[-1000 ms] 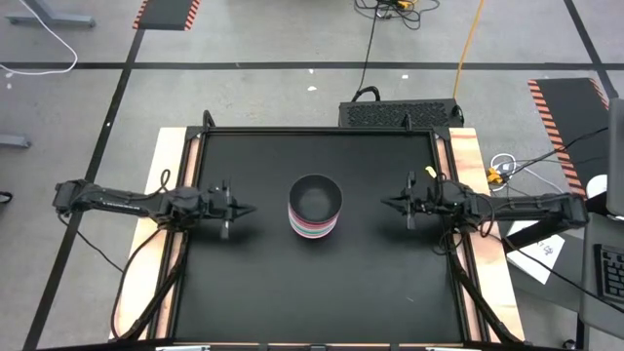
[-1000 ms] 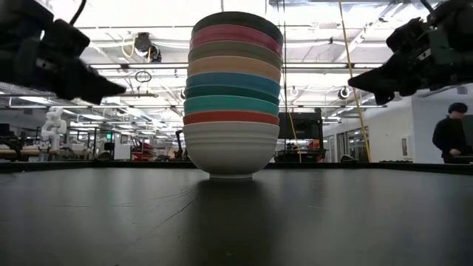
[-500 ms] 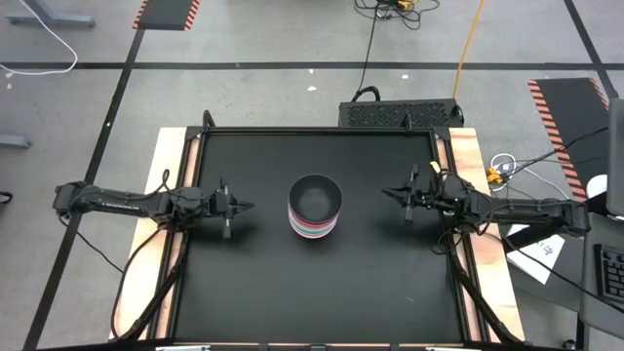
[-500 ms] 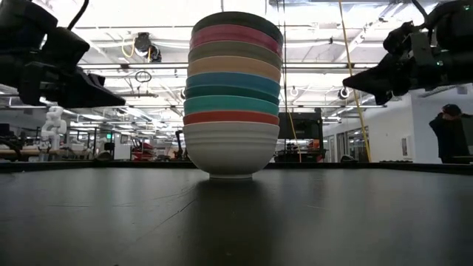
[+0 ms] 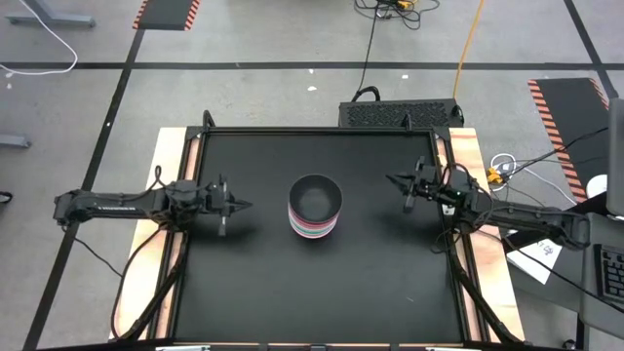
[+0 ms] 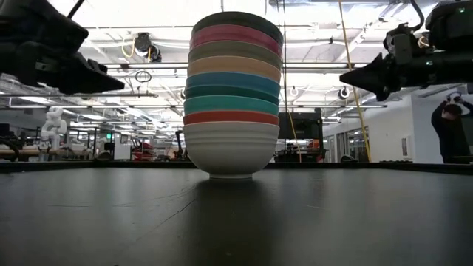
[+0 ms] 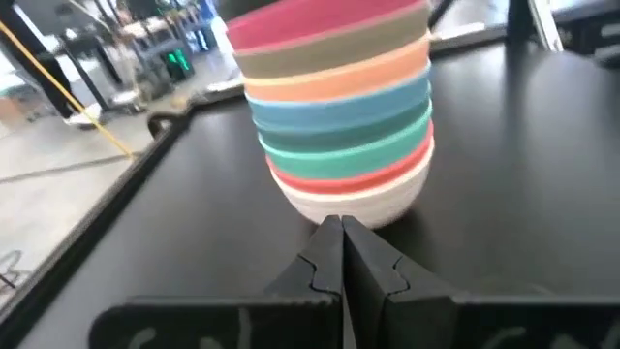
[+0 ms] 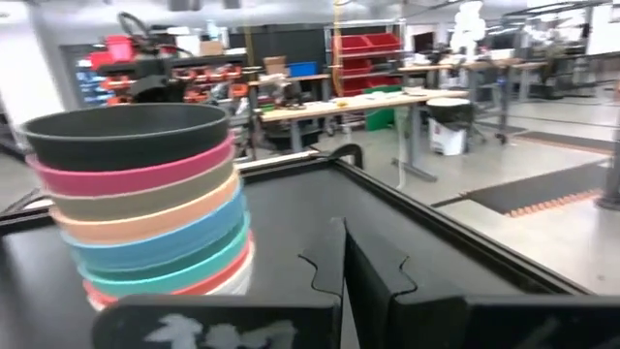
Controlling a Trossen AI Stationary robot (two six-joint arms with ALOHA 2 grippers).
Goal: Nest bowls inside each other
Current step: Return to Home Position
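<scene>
The nine bowls [image 5: 315, 207] are sitting nested in one upright stack at the middle of the black bench [image 5: 253, 292], touching only the bench top. From bench height the white bowl [image 6: 231, 148] is resting at the bottom. Above it the rims are showing in order: the red bowl [image 6: 231, 117], the turquoise bowl [image 6: 231, 104], the dark green bowl [image 6: 231, 92], the blue bowl [image 6: 232, 80], the light orange bowl [image 6: 233, 68], the grey-tan bowl [image 6: 234, 51] and the pink bowl [image 6: 235, 35]. The black bowl [image 6: 236, 19] is lying on top, and from overhead its dark hollow is facing up. The left pincer [image 5: 246, 206] is hanging above the bench to the left of the stack, well apart from it and pointing toward it. In its own wrist view its two fingers are pressing together tip to tip, closed on nothing. The right pincer [image 5: 392, 178] is hanging to the right of the stack and a little farther back, also well apart and pointing toward it. Its fingers are likewise meeting tip to tip, closed and empty. Both arms are reaching in roughly level from the left and right edges of the bench. A dark vented box [image 5: 400, 113] is lying on the floor just beyond the far edge of the bench. In the room behind, at the far right, a person [image 6: 448, 127] in dark clothes is standing.
</scene>
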